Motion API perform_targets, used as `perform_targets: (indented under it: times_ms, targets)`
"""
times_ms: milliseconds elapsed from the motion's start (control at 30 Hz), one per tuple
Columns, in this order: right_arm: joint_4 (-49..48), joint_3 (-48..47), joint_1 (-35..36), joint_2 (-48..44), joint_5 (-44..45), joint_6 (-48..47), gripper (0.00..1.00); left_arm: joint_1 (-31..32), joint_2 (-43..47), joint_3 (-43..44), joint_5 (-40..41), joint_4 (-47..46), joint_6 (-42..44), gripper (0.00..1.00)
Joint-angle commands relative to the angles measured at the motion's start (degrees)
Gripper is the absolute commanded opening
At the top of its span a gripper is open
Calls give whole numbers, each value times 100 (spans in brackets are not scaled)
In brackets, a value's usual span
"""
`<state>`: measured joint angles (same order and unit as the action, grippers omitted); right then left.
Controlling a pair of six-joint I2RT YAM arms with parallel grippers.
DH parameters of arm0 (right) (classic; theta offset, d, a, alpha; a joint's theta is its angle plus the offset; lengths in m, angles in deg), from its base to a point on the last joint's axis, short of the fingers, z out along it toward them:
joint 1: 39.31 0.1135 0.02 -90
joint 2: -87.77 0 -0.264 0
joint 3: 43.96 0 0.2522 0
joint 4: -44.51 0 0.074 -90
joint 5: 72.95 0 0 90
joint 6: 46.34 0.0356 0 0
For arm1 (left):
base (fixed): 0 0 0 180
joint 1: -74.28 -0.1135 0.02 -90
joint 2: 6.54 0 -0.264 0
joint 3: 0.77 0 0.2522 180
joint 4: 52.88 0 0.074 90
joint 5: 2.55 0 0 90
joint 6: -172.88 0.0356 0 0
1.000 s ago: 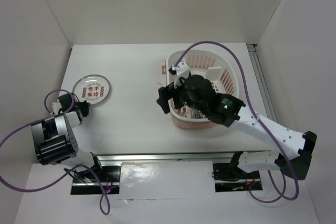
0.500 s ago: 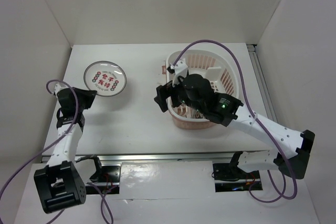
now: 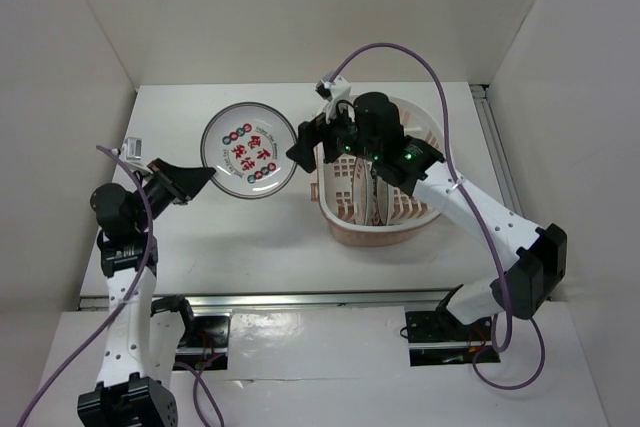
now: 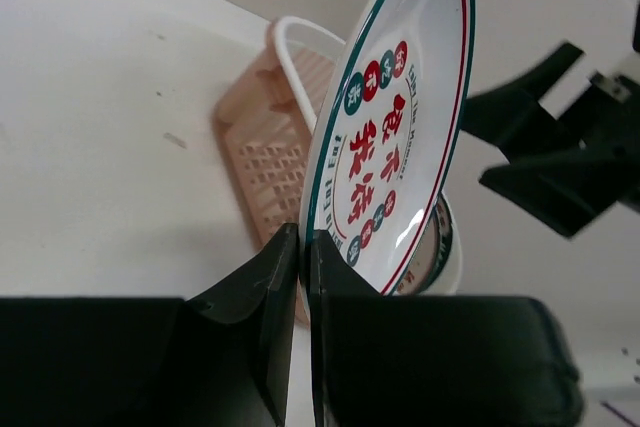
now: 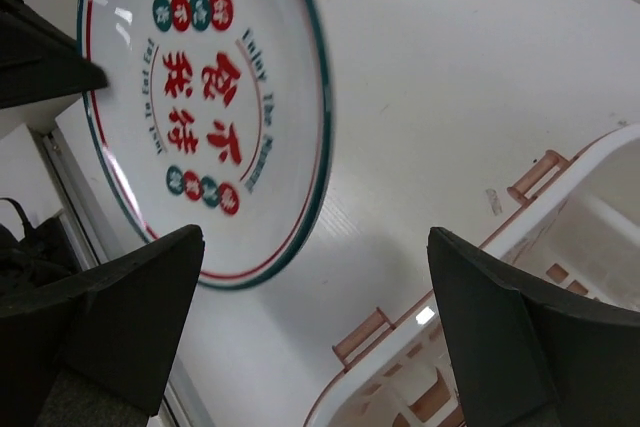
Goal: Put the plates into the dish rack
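Note:
My left gripper is shut on the rim of the plate with red marks and holds it raised and tilted, just left of the dish rack. In the left wrist view my fingers pinch the lower edge of the plate, with the rack behind it. My right gripper is open and empty beside the plate's right edge, not touching it. In the right wrist view the plate lies ahead of the wide-open gripper. Two plates stand on edge in the rack; their patterns are hidden.
White walls enclose the white table at the back and on both sides. A purple cable arcs over the rack from my right arm. The rack's white rim is close on the right in the right wrist view.
My left gripper has carried the red-marked plate up and right from the table's left side toward the rack. My right gripper has moved a little toward the back at the rack's left rim, facing the plate.

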<state>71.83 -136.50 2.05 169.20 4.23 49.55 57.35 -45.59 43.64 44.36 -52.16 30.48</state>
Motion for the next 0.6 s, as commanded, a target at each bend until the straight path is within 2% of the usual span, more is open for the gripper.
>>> perform_targets:
  times_ms: [0, 167, 200, 233, 267, 333, 367, 400, 433, 467, 500, 533, 567]
  targets:
    - [-592, -383, -137, 40, -607, -27, 100, 5, 151, 222, -1033, -857, -41, 0]
    - [-820, -208, -137, 145, -826, 227, 100, 5, 205, -182, -1403, -1876, -682, 0]
    - [-881, -208, -137, 215, -975, 324, 100, 5, 205, -270, -1456, -2383, -988, 0]
    - [-960, -147, -137, 285, -1064, 377, 97, 5, 205, -349, -1457, -2544, -1104, 0]
    - [-1013, -94, -137, 286, -1143, 430, 78, 5, 205, -350, -1457, -2546, -1105, 0]
    - [-1109, -24, -137, 286, -1266, 545, 57, 5, 205, -350, -1457, -2485, -1106, 0]
    - [-1180, -23, -137, 286, -1267, 632, 39, 5, 144, -350, -1457, -2389, -1010, 0]
    - [-1180, 38, -137, 225, -1206, 685, 5, 5, 143, -236, -1404, -2179, -887, 0]
    - [-1180, 38, -137, 224, -1040, 738, 0, 5, 143, -79, -1317, -1890, -590, 1]
    - [-1093, 38, -137, 146, -986, 738, 0, 5, 143, 1, -1203, -1191, -396, 9]
    - [-1023, -40, -137, 93, -907, 738, 0, 5, 143, 106, -1062, -801, -193, 22]
    - [-770, -93, -137, -38, -602, 738, 0, 58, 204, 221, -809, -397, 217, 50]
    - [-593, -172, -137, -118, -399, 738, 0, 58, 205, 465, -702, -45, 439, 60]
